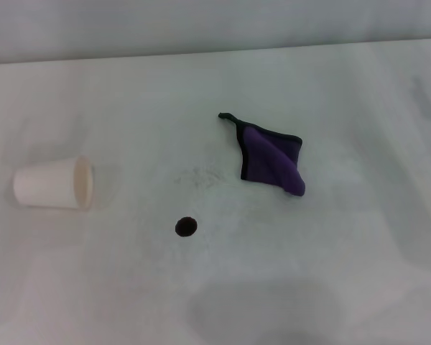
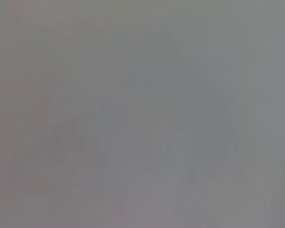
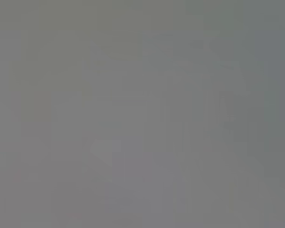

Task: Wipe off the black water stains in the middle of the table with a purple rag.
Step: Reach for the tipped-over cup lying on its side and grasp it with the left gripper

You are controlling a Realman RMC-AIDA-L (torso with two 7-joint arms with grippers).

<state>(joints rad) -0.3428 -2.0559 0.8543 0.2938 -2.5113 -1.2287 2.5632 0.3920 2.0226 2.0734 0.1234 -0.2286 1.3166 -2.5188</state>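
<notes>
**Rag and stain lie apart**

Purple rag (image 1: 273, 159) lies crumpled on the white table (image 1: 359, 259) — black stain (image 1: 186, 227) nearer, to its left, untouched. Paper cup (image 1: 54, 184) on its side, far left. Neither gripper visible — their state can't be told.

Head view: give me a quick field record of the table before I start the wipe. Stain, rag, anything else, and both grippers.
stain: one small round black spot, uncovered, near the middle of the table
rag: purple rag, lying loosely folded, farther back and to the robot's right of the spot, apart from it
smudge: faint grey speckled smudge between spot and rag
cup: white paper cup on its side, on the robot's left
left gripper: not in view
right gripper: not in view
wrist views: nothing recognisable
</notes>
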